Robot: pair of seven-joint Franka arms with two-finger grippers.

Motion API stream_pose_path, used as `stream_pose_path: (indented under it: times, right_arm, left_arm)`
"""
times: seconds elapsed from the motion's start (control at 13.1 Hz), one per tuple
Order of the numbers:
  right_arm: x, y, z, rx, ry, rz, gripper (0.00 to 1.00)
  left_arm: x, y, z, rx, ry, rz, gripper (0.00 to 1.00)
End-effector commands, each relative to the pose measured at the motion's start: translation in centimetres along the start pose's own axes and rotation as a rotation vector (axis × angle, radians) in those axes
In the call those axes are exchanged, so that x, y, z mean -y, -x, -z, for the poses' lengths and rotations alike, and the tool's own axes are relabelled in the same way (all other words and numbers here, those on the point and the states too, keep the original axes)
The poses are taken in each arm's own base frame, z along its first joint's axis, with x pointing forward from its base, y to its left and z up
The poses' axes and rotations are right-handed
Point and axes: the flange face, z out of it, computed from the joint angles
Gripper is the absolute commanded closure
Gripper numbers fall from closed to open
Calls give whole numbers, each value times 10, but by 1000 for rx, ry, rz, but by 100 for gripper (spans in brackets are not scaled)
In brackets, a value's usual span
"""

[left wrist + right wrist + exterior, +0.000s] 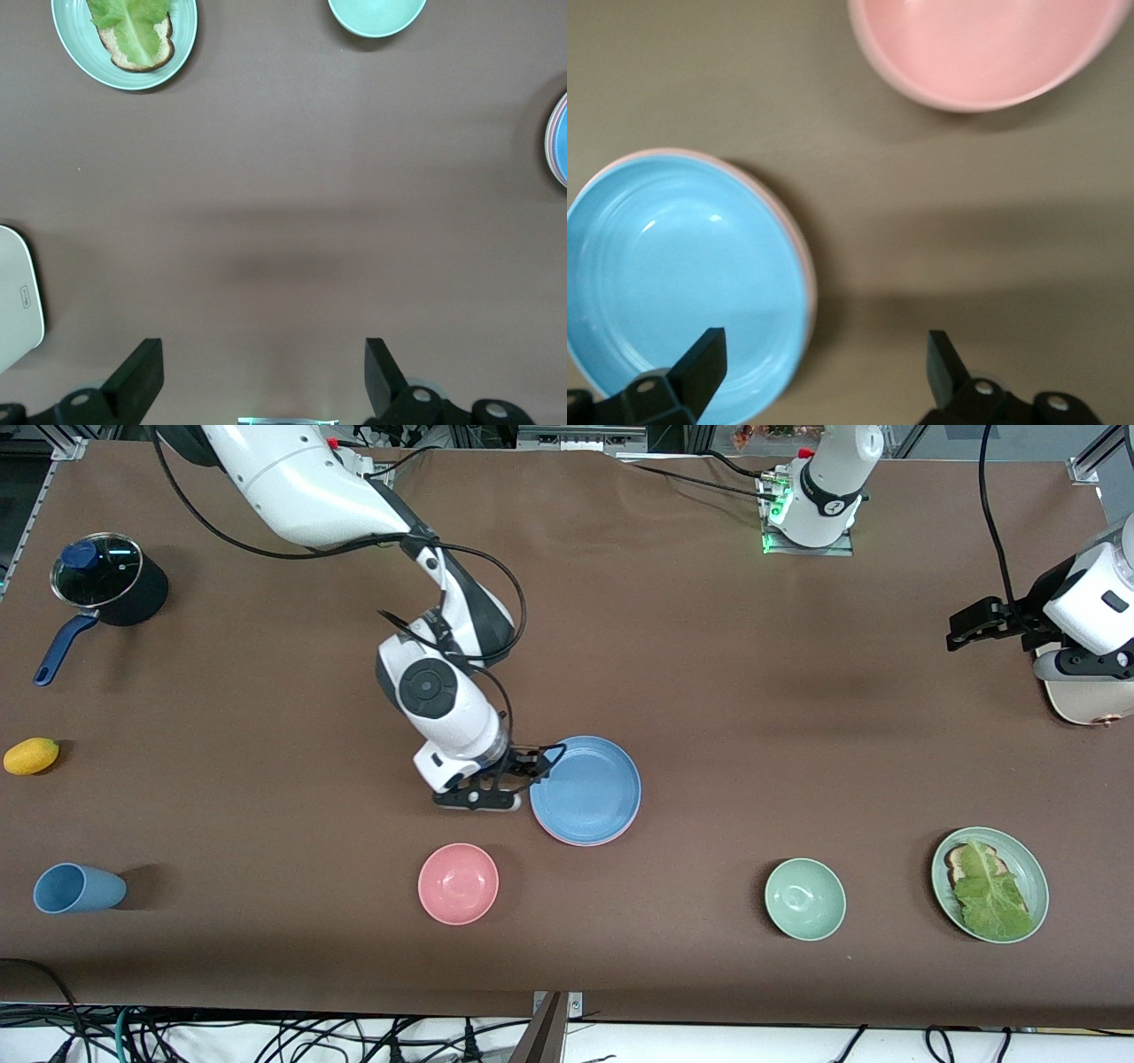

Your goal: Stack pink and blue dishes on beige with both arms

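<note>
The right gripper [500, 779] has its fingers [700, 359] spread apart, straddling the rim of the blue plate [586, 788], which sits on the pink plate [580, 840] mid-surface. No beige plate shows beneath. The left gripper [264, 372] waits, fingers apart, over bare surface [709, 646] toward its own end.

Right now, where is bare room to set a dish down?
Free: the brown table between the blue plate and the left hand; also between pot and right arm. Crowded: by the right hand, between blue plate and pink bowl.
</note>
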Motion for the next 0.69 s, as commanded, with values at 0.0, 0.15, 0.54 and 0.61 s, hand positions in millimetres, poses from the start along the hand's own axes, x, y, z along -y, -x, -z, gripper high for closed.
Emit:
stream_pose_path:
  times: [0.0, 0.15, 0.54, 0.61]
  right_arm:
    - [-49, -24, 60, -20, 83, -36, 0]
    - [-88, -35, 85, 4, 153, -93, 0]
    - [-151, -16, 176, 23, 192, 24, 0]
    - [-157, -10, 188, 28, 186, 52, 0]
  left_arm:
    - [1, -1, 9, -13, 5, -29, 0]
    - [2, -1, 19, -36, 5, -32, 0]
    - [5, -1, 24, -47, 11, -72, 0]
    - [5, -1, 24, -47, 9, -72, 0]
